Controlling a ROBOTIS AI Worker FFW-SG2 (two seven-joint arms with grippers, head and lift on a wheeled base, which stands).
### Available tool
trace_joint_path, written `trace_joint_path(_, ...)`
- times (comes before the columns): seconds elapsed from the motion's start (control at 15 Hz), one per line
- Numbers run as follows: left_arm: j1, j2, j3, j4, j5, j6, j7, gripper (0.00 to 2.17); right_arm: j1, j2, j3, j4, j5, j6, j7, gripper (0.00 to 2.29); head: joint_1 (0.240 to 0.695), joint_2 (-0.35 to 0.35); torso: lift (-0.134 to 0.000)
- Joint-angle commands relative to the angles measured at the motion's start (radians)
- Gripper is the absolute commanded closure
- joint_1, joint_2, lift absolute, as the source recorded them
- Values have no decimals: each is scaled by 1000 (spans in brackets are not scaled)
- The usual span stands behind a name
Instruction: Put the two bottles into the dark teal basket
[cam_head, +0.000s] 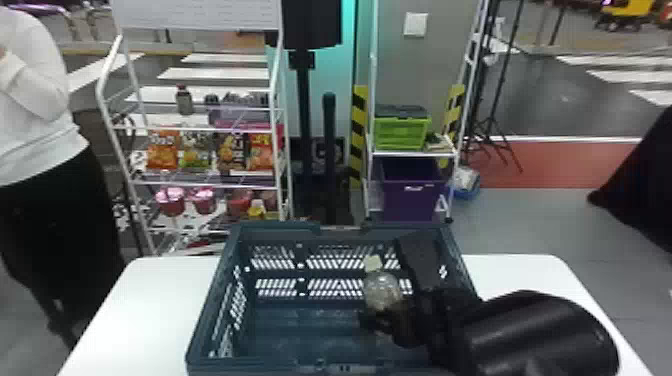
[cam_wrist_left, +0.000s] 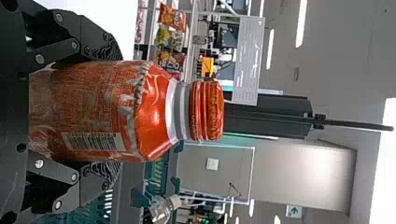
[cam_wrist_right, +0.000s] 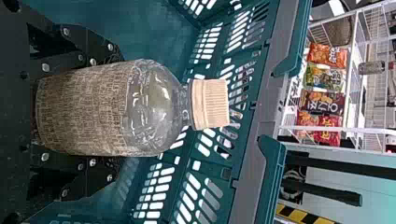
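The clear bottle (cam_head: 382, 290) points cap up, its long axis clearly tilted, the cap leaning away from the robot and to the left, over the inside of the teal basket (cam_head: 205, 320), right of its middle. The right gripper (cam_head: 395, 295) has its jaws clamped round it. The orange-red bottle (cam_wrist_left: 98, 112) is upright, cap on top, pinched between the jaws of the left gripper (cam_wrist_left: 112, 112). Under the basket lies the white worktop (cam_head: 150, 300); beyond stands a snack rack (cam_head: 122, 150).

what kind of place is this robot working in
Probably a showroom or demo hall mocked up as a small shop: a white wire rack holds snack bags and cups, with yellow-and-black striped posts and a tripod nearby.
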Motion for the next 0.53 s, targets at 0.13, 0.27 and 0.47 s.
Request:
trace_joint_path(0.13,0,10,3,-5,11,1,-5,2145,4,2,3,-13,-21,40,-23,-2,499,0,0)
trace_joint_path(0.27,0,15,3,-8,12,1,-5,2145,18,2,4,-41,-23,49,-23,-2,499,0,0)
trace_joint_path(0.47,0,26,5,-9,23,-2,-6,2145,63,2,16,-145,-14,62,-26,9,499,0,0)
